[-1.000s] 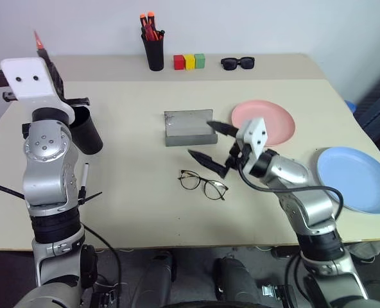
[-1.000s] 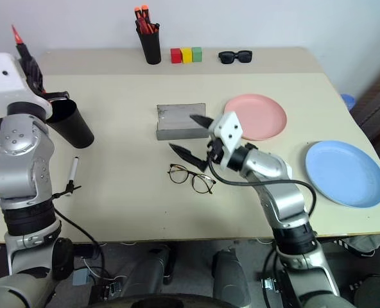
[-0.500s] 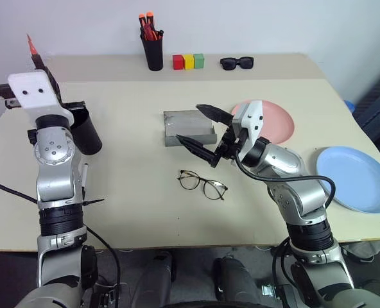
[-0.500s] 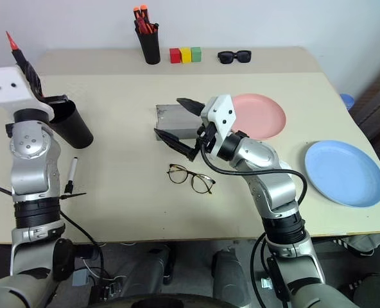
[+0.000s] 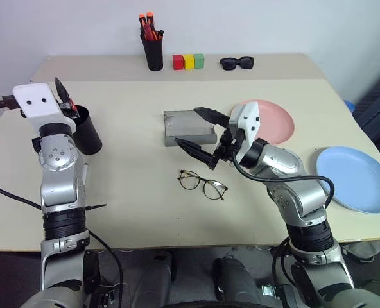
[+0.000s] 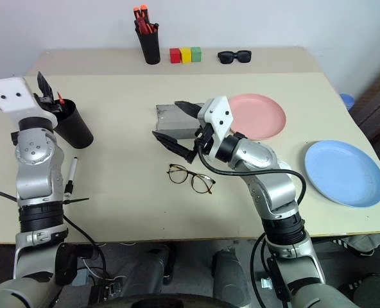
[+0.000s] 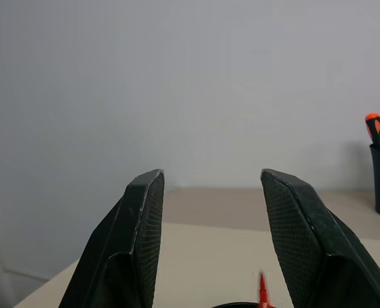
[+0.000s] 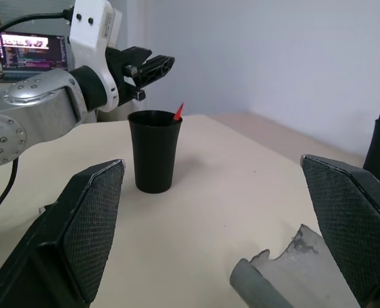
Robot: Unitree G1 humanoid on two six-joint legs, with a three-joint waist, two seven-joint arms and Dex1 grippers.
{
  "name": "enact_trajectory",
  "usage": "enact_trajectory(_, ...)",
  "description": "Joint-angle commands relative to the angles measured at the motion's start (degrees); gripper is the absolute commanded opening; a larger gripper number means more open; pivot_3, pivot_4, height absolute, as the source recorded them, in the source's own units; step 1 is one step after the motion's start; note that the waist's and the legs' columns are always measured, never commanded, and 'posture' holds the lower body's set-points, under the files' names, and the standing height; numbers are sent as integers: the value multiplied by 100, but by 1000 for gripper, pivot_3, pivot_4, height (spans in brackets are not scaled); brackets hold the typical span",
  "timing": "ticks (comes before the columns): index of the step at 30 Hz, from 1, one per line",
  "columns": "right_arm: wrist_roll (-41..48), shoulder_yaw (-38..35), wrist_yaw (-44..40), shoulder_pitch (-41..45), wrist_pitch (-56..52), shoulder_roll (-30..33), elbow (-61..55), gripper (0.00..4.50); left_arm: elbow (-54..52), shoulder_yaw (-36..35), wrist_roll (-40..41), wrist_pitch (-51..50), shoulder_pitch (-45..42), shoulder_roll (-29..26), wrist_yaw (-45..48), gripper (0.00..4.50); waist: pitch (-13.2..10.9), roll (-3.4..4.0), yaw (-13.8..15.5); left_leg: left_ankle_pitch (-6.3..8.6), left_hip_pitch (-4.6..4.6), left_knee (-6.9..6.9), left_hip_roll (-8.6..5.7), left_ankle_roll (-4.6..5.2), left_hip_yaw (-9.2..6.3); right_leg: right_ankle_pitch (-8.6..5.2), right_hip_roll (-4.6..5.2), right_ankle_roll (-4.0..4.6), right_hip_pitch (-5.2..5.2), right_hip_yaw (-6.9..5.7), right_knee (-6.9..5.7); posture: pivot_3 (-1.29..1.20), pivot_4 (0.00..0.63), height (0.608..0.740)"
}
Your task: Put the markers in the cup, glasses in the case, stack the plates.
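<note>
A pale beige table point(image 5: 132, 192) stands against a plain white wall point(image 5: 273, 25). At nine o'clock the matte black cup point(image 5: 86, 130) holds the red marker point(image 8: 178, 111), its tip poking above the rim. The left gripper point(image 6: 47, 95) hangs just over the cup, fingers parted and empty. The black-and-white marker point(image 6: 72, 172) lies at about eight o'clock. The right gripper point(image 5: 203, 133) gapes wide near the grey case point(image 5: 185, 125), above the glasses point(image 5: 203, 184).

1. Beige table point(image 5: 132, 192), with a seam running left to right across its far part.
2. Plain pale wall point(image 5: 273, 25) rising behind the far edge.
3. Lit laptop screen point(image 8: 33, 50), beyond the table's left side.
</note>
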State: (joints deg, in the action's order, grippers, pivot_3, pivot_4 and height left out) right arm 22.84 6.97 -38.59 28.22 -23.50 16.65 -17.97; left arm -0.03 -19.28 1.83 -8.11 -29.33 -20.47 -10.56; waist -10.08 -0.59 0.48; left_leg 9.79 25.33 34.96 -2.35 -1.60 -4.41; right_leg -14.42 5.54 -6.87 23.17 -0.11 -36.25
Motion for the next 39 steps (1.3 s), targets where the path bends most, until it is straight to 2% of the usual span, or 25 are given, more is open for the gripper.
enact_trajectory(1, 97, -32, -27, 160, -22, 56, -313, 4500, -687, -547, 199, -475, 113, -94, -174, 2410, 0, 0, -11, 0, 0, 0, 0, 0, 0, 0, 0, 0, 0, 0, 0, 0, 150, 740)
enact_trajectory(4, 100, -59, -64, 136, -49, 135, -326, 4500, -1079, -959, 353, -1068, 261, -184, -281, 3205, 0, 0, -50, 0, -1, -3, 2, 0, -3, 0, 0, 0, 4, 0, -4, 0, 150, 740)
enact_trajectory(7, 162, -111, -286, 47, -146, 397, -320, 4500, -1753, -1580, 1336, -1971, 667, -492, 450, 4457, 0, 0, -123, 0, -1, -4, 4, 0, -4, 0, -2, 0, 4, -1, -7, 0, 150, 740)
enact_trajectory(9, 238, -123, -638, -38, -194, 711, -274, 4500, -2214, -1869, 2159, -2723, 1141, -676, 1052, 4457, 0, 0, -142, 0, 0, -5, 5, 0, -5, -1, -2, 1, 5, 0, -6, 0, 150, 740)
enact_trajectory(12, 315, -127, -999, -105, -221, 1050, -178, 4500, -2571, -2030, 2720, -3599, 1699, -919, 1399, 4457, -1, 1, -123, 1, -3, -7, 9, -1, -8, -3, 0, 5, 3, 0, -2, 0, 150, 740)
enact_trajectory(14, 352, -110, -1303, -136, -258, 1294, -104, 4500, -2710, -2029, 3004, -4371, 2068, -1039, 1475, 4457, 0, 0, -119, 1, -3, -5, 11, -1, -10, -15, 0, 26, 1, 0, -2, 0, 150, 740)
enact_trajectory(17, 312, -69, -1621, -154, -183, 1526, 58, 4500, -2786, -1622, 2925, -5558, 2593, -1275, 1372, 4457, 0, 0, -130, 2, -4, -3, 13, -1, -16, -16, 2, 30, -1, 3, 2, 0, 150, 740)
enact_trajectory(23, 145, 36, -1689, -198, 38, 1514, 159, 4500, -2619, -1304, 2974, -7109, 2158, -1085, 1148, 4457, 0, -1, -99, 2, -1, -1, 18, -2, -24, -17, 2, 31, 1, 0, 3, 0, 150, 740)
enact_trajectory(30, 71, 62, -1657, -492, 189, 1519, 42, 4500, -2093, -1063, 2689, -8141, 1406, -928, 1140, 4457, 0, 1, -106, 2, -2, -5, 10, -2, -24, -15, 1, 28, 3, 1, 3, 0, 150, 740)
enact_trajectory(33, 59, 23, -1646, -616, 214, 1558, 9, 4500, -1870, -1042, 2608, -8427, 1228, -918, 1145, 3646, 2, 4, -102, 2, -3, -4, 9, -3, -23, -15, 1, 28, 1, 1, 3, 0, 150, 740)
enact_trajectory(39, 63, 68, -1696, -743, 156, 1650, -118, 4500, -1795, -830, 2550, -8439, 1186, -1034, 1195, 653, 5, 8, -102, 3, -5, -6, 11, -5, -23, -16, 5, 29, 1, 4, 3, 0, 150, 740)
